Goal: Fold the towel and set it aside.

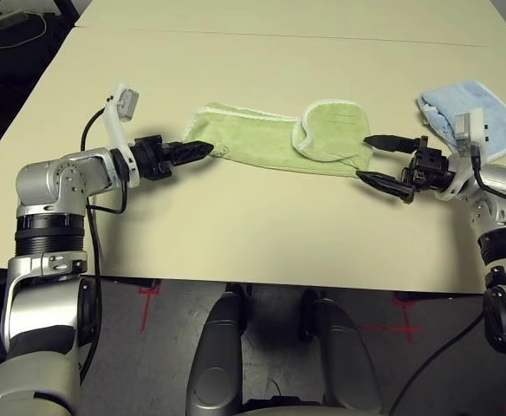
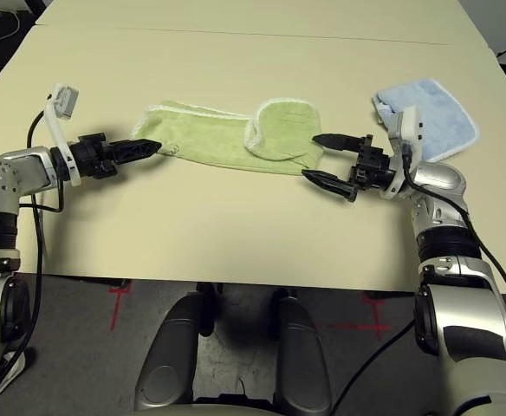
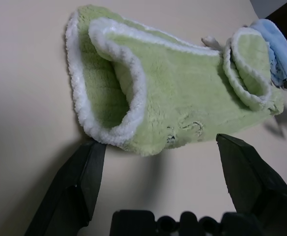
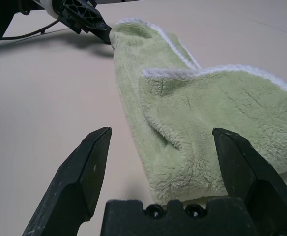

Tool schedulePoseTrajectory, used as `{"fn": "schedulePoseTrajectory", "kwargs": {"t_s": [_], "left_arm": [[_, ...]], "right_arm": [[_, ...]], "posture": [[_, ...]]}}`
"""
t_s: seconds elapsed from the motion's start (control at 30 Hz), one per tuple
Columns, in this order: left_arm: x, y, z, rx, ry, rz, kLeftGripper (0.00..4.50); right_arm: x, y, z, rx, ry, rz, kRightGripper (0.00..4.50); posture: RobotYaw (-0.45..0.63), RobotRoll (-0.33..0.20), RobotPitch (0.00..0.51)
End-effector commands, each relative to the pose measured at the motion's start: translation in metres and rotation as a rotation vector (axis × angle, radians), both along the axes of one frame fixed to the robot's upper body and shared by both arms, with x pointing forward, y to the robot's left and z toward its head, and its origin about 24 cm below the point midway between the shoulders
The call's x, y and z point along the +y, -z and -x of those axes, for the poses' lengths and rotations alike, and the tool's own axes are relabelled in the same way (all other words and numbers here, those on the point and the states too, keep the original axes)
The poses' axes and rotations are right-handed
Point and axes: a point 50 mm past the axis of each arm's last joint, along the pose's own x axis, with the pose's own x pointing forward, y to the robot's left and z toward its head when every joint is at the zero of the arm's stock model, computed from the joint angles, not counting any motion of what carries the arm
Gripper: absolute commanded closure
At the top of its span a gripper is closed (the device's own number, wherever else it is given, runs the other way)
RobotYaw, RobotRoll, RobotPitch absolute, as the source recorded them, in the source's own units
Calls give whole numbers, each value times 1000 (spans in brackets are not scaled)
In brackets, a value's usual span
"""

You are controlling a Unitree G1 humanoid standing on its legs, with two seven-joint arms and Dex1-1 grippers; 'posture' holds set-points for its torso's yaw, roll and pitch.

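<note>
The towel [image 1: 275, 139], light green with white stitched edging, is lying crumpled in a long strip across the middle of the desk [image 1: 236, 225], stretching from the robot's left toward its right. Its right end is folding back over itself into a rounded flap, and its left end is curling into a loose roll. In the left wrist view a small dark embroidered motif [image 3: 185, 132] is showing near the towel's lower edge; it is too small to read as any writing.

The left hand [image 1: 203, 151] is sitting at the towel's left end with its 2 black fingers spread wide, one on each side of the rolled edge, gripping nothing. Whether a fingertip is touching the cloth cannot be told.

The right hand [image 1: 383, 160] is sitting at the towel's right end, also spread wide and holding nothing, its 2 fingers framing the folded flap in the right wrist view.

Just beyond the right hand, a light blue towel [image 1: 483, 117] is lying on the desk near its right edge, close to the green towel's right end.

No brand names, labels or readable writing are showing anywhere.
</note>
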Motion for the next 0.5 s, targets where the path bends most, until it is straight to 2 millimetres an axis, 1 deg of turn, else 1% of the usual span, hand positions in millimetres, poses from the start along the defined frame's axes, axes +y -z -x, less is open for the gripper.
{"fn": "schedulePoseTrajectory", "kwargs": {"t_s": [0.03, 0.27, 0.5], "left_arm": [[4, 10, -4, 41, -55, -38, 0], [11, 12, -9, 33, -135, -51, 0], [10, 13, -12, 22, -149, -50, 0]], "right_arm": [[-5, 3, 4, 5, 13, -8, 46], [-4, 3, 4, 9, 10, -7, 46], [-4, 3, 4, 10, 9, -3, 46]], "posture": [[81, 0, 258], [82, 0, 252], [79, 0, 249]]}}
